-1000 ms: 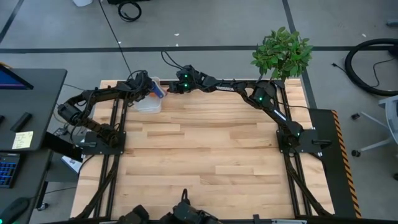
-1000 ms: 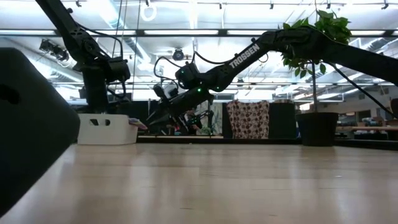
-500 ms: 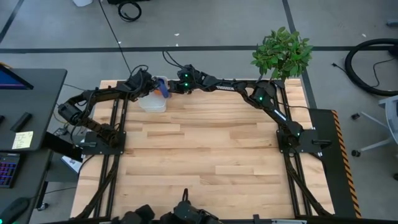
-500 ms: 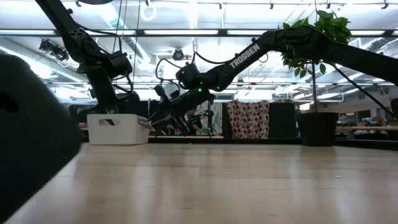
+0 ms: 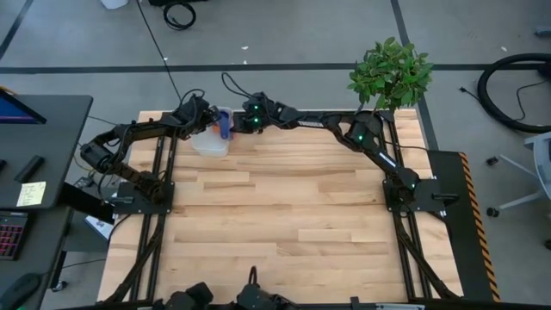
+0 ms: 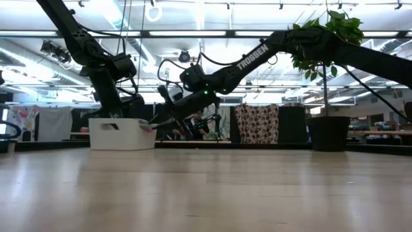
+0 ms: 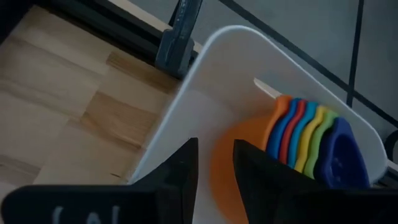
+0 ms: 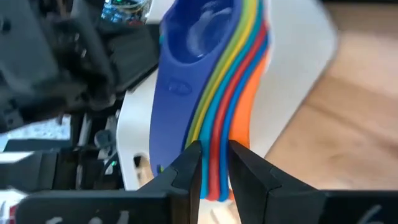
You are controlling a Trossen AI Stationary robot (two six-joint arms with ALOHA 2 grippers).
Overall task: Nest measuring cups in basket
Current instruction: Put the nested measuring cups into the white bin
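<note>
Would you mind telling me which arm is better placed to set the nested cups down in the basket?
The right. Its gripper is shut on the handles of the nested measuring cups, already over the basket. The left gripper clamps the basket's wall, so it is busy steadying it.

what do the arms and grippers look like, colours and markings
Both arms are dark, jointed tubes. The right arm carries white TROSSEN lettering and small green lights at its joints. The left gripper and the right gripper have flat black fingers. Thin black cables loop around both arms' wrists.
</note>
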